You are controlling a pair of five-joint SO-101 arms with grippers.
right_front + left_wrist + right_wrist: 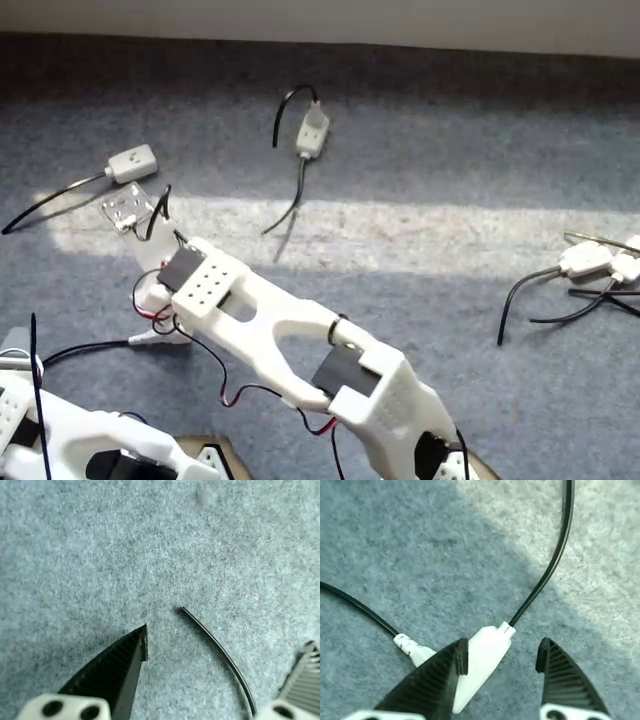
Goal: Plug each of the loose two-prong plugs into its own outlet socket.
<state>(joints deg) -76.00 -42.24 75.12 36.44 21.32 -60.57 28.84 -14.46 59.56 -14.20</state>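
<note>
The left gripper (227,639) is spread wide over the carpet, with a thin black wire (215,644) between its fingers. The right gripper (502,649) is the farther one. It is spread too, and a long white plug piece (482,662) lies between its fingers, close against one of them, slanting away to the right along its cord.
</note>
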